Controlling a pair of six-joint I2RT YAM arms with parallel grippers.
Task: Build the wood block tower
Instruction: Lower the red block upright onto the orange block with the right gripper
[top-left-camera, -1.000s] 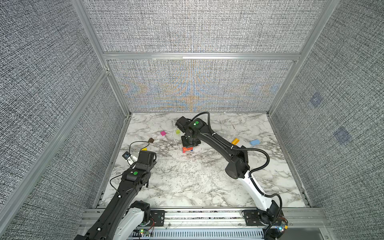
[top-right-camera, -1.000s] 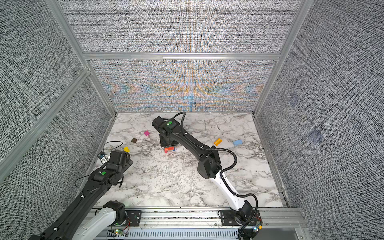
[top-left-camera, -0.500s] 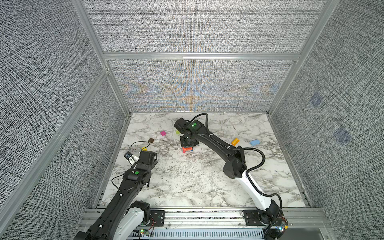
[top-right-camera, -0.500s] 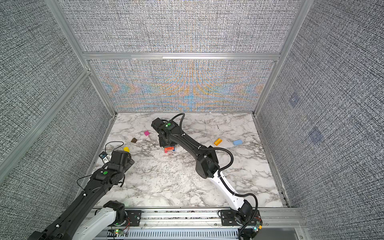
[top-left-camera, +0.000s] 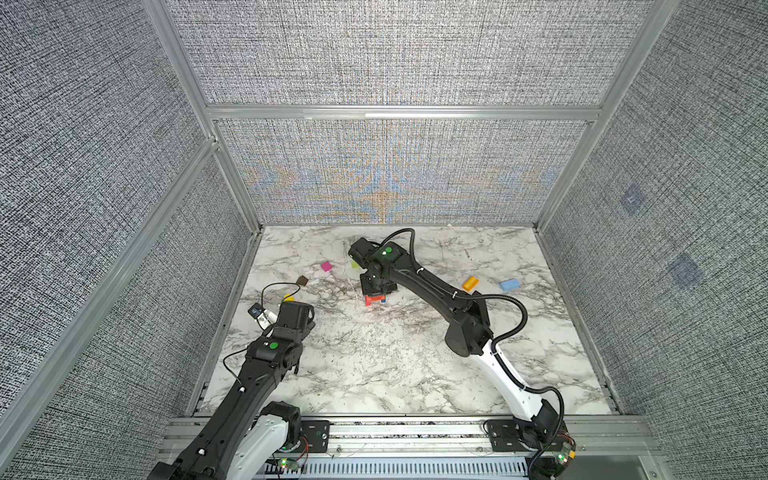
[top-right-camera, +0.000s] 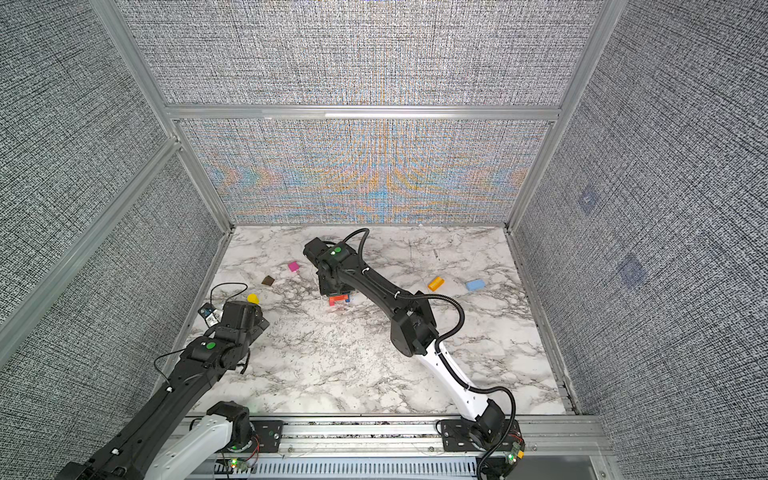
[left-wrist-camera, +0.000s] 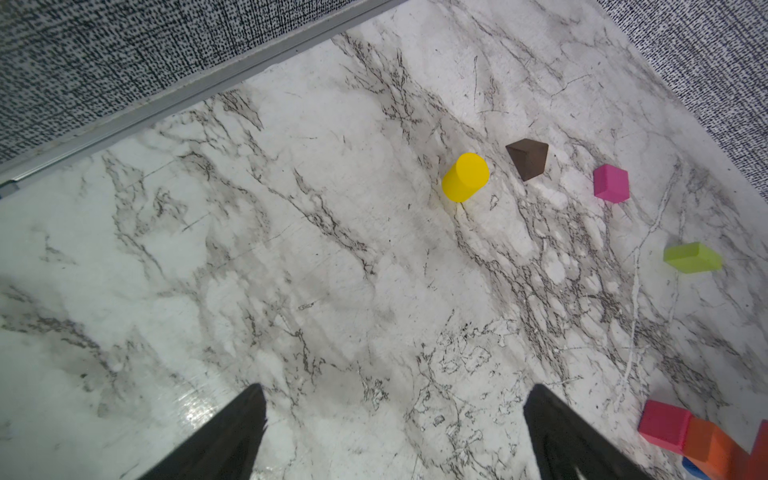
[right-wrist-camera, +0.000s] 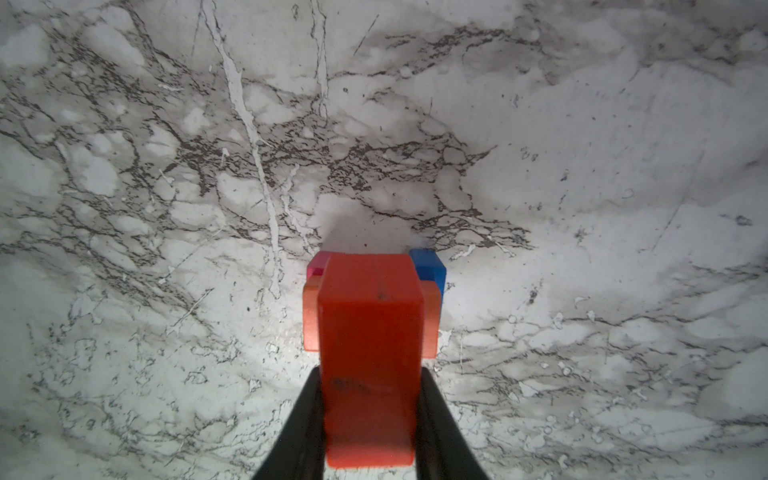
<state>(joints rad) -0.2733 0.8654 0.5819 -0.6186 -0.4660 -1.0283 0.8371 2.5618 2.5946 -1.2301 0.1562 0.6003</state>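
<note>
The left arm (top-left-camera: 266, 361) is stretched forward along the left edge of the table (top-left-camera: 374, 374); the left gripper (left-wrist-camera: 397, 395) is held over bare marble, jaws spread wide, nothing between them. Beyond it a yellow cylinder (left-wrist-camera: 465, 176), brown block (left-wrist-camera: 528, 158), magenta cube (left-wrist-camera: 611, 183) and lime block (left-wrist-camera: 692, 257) are scattered. Mid-table the right arm (top-left-camera: 432, 291) is bent over the tower (top-left-camera: 375, 298), where a red brick (right-wrist-camera: 370, 332) is clamped in the right gripper (right-wrist-camera: 370, 390), its long axis set in line with the fingers (right-wrist-camera: 305, 419), across an orange brick (right-wrist-camera: 309, 316) bridging a pink-red cube (right-wrist-camera: 318, 264) and a blue cube (right-wrist-camera: 430, 268). Further right an orange block (top-left-camera: 470, 283) and a light blue block (top-left-camera: 509, 284) are seen
</note>
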